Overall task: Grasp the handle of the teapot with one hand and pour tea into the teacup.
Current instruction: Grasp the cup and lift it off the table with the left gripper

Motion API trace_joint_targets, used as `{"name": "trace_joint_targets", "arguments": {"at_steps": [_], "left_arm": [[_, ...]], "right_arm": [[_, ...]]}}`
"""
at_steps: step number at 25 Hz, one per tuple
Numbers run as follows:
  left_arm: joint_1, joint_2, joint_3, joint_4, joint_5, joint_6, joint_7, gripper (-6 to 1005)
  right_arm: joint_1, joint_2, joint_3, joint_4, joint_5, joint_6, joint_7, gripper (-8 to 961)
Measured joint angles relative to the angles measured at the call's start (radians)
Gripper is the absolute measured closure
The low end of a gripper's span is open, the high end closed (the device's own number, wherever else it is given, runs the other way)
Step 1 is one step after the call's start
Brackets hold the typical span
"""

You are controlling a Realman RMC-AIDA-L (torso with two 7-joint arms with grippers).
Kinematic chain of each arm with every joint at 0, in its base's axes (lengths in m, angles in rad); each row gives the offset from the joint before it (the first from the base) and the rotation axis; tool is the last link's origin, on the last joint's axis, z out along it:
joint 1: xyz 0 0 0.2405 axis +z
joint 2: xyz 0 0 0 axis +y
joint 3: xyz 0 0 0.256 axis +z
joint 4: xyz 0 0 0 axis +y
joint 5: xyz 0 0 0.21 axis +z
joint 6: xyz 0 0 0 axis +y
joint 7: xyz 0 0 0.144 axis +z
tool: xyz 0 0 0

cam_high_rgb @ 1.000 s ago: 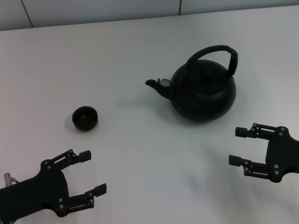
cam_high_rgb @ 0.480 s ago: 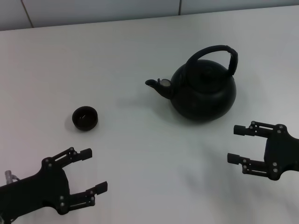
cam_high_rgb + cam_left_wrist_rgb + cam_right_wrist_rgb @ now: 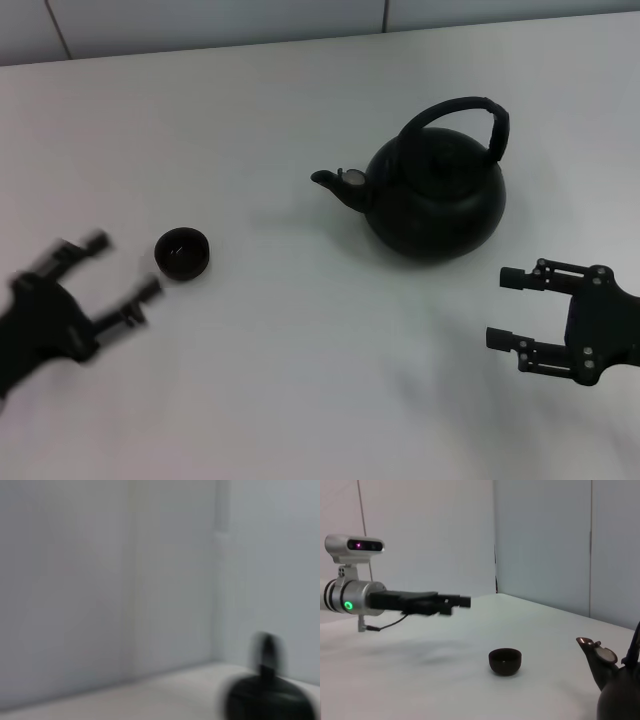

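Observation:
The black teapot [image 3: 435, 195] stands right of the table's middle, spout pointing left, with its arched handle [image 3: 462, 108] upright over the lid. The small black teacup [image 3: 182, 252] sits to its left. My left gripper [image 3: 124, 266] is open and smeared by motion, just left of the teacup and apart from it. My right gripper [image 3: 502, 308] is open, nearer the front than the teapot and to its right, touching nothing. The right wrist view shows the teacup [image 3: 505, 660], the teapot's spout [image 3: 590, 650] and the left gripper [image 3: 454, 602] raised above the table. The left wrist view has the teapot [image 3: 265, 700] blurred.
A white table [image 3: 300, 380] carries everything. Its far edge meets a pale wall [image 3: 200, 20] at the back. Nothing else stands on it.
My left gripper has swung away from the front edge and to the left, rising to a spot beside the teacup. The right gripper has hardly shifted. Teapot and teacup are unmoved.

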Motion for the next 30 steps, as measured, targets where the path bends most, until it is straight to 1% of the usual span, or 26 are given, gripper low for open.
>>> {"name": "trace_joint_targets", "arguments": {"at_steps": [1,2,4,8,12,14,15,16,18,20,27,30], "left_arm": [[0.000,0.000,0.000,0.000,0.000,0.000,0.000,148],[0.004,0.000,-0.048,-0.021,-0.017,-0.018,0.020,148],[0.007,0.001,-0.096,-0.044,-0.031,-0.033,0.044,148],[0.006,0.001,-0.095,-0.054,-0.025,-0.034,0.060,149],[-0.001,0.001,-0.040,-0.048,-0.021,-0.052,0.068,150],[-0.007,0.002,0.014,-0.044,-0.021,-0.107,0.085,150],[-0.014,0.001,0.067,-0.048,-0.021,-0.179,0.100,150],[-0.014,0.001,0.067,-0.048,-0.021,-0.179,0.100,150],[-0.020,0.000,0.110,-0.051,-0.021,-0.221,0.103,150],[-0.024,-0.002,0.128,-0.052,-0.023,-0.231,0.104,151],[-0.040,-0.004,0.122,-0.057,-0.031,-0.248,0.104,152],[-0.058,-0.005,0.122,-0.067,-0.032,-0.273,0.104,152]], "right_arm": [[0.000,0.000,0.000,0.000,0.000,0.000,0.000,269],[-0.001,0.000,0.002,0.000,0.002,-0.002,0.000,269],[0.000,0.000,0.003,0.000,0.003,-0.004,0.000,269],[0.003,0.001,0.002,-0.001,0.004,-0.005,0.001,269],[0.006,0.001,0.001,-0.002,0.004,-0.001,0.001,269],[0.008,0.001,0.001,-0.002,0.004,0.001,0.001,269],[0.009,0.001,0.001,-0.001,0.004,0.002,0.001,269],[0.009,0.001,0.001,-0.001,0.004,0.002,0.001,269],[0.009,0.001,0.002,-0.003,0.004,0.003,0.001,268],[0.010,0.001,0.006,-0.004,0.004,0.002,0.001,268],[0.011,0.001,0.008,-0.005,0.004,0.000,0.000,268],[0.011,0.000,0.008,-0.004,0.004,-0.003,0.000,268]]}}
